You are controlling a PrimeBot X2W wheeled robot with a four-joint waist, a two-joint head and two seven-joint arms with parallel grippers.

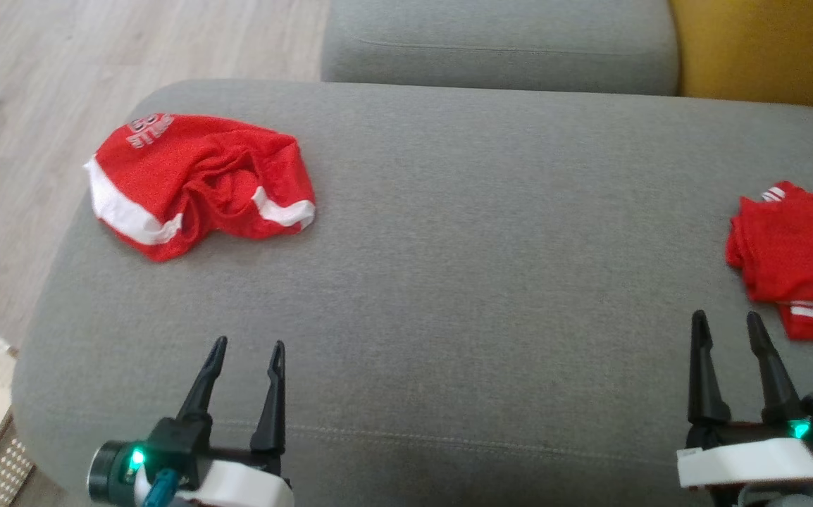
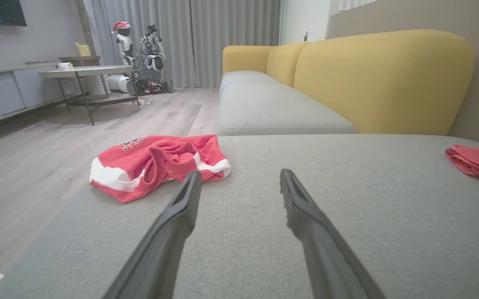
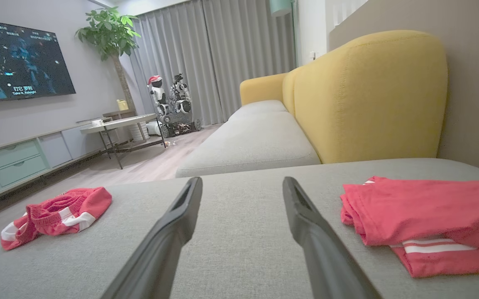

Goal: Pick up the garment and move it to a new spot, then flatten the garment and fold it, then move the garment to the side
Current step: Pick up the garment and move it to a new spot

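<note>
The crumpled red garment (image 1: 199,184) lay at the far left of the cushion (image 1: 491,282), long axis running left to right, ahead of the nearer left gripper (image 1: 249,345); this and the right gripper (image 1: 725,317) stood wide open, empty.

Soft, even daylight covers the sofa cushion (image 1: 463,296), without glare. A faint shadow lies on it between my left gripper (image 1: 249,343) and right gripper (image 1: 726,315). Wrist views bow at the edges; my fingers (image 2: 169,236) blur close up.
</note>
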